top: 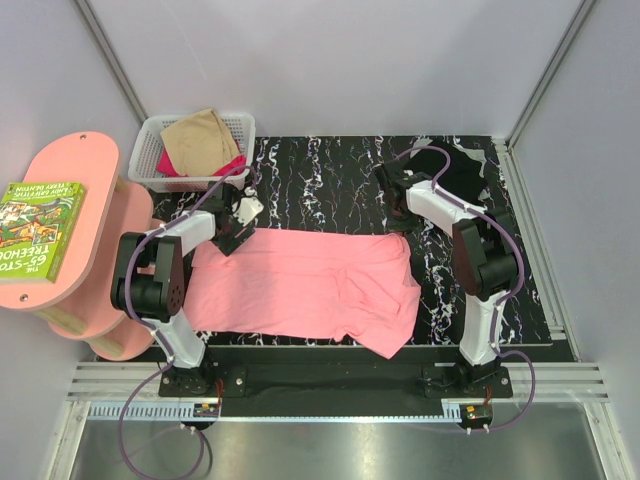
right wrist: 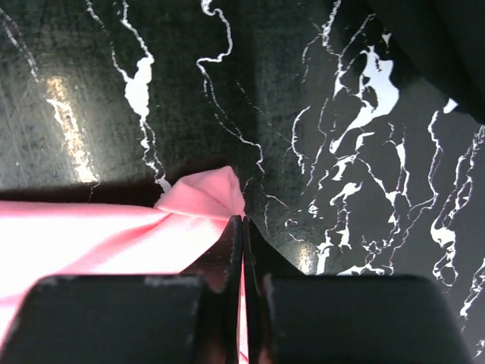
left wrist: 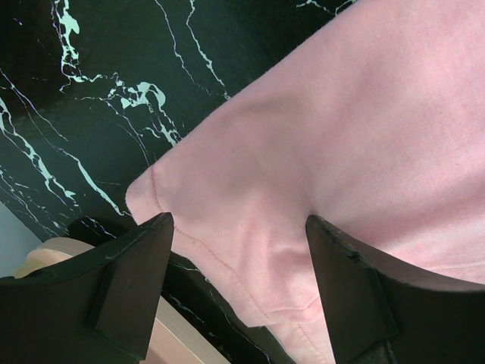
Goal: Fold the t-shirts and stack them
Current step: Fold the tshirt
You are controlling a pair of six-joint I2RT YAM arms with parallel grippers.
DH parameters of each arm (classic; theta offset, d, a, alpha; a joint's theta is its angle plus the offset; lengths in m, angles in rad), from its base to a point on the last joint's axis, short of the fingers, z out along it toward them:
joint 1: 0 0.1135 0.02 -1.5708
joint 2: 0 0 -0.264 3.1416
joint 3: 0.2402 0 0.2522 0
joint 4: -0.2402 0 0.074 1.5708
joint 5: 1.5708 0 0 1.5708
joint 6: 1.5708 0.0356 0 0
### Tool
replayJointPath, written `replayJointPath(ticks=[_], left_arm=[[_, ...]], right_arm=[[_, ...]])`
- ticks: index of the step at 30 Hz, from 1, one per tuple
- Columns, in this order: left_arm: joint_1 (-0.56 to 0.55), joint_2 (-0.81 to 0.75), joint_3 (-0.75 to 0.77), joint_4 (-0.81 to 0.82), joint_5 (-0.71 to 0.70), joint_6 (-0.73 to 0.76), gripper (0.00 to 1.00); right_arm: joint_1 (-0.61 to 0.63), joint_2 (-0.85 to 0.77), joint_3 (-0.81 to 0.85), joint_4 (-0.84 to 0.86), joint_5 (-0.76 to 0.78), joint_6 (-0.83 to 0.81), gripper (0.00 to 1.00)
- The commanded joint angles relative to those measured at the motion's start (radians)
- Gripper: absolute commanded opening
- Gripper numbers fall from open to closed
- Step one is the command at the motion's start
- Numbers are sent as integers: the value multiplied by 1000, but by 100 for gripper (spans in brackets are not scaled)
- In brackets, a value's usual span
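Though its soft matte cloth creases toward the right end, the salmon pink t-shirt (top: 300,280) lies spread flat on the glossy, white-veined black mat (top: 330,180), its long axis running left to right. The left gripper (left wrist: 236,227) hangs with fingers apart over the shirt's far left corner. The right gripper (right wrist: 242,224) is clamped on its far right corner. A black t-shirt (top: 455,170) lies bunched just beyond.

Green book (top: 40,228) on pink stand (top: 78,165), upside-down cover title, partly legible, "65-STO… TREEHO…"
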Motion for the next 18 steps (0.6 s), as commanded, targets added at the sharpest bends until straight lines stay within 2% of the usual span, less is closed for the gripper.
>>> replayJointPath(ticks=[1, 11, 12, 13, 16, 18], left_arm=[[8, -26, -22, -37, 23, 7, 76], [8, -13, -32, -22, 15, 11, 76], [8, -13, -33, -23, 16, 13, 76], [8, -13, -33, -22, 16, 11, 75], [8, -19, -32, -23, 18, 11, 75], [8, -21, -32, -26, 16, 11, 75]], right_arm=[[6, -7, 30, 2, 52, 9, 0], [3, -68, -22, 15, -5, 35, 0], [3, -69, -19, 14, -25, 34, 21], [3, -66, -17, 14, -34, 35, 28], [3, -54, -4, 12, -63, 25, 37], [3, -48, 7, 12, -79, 22, 37]])
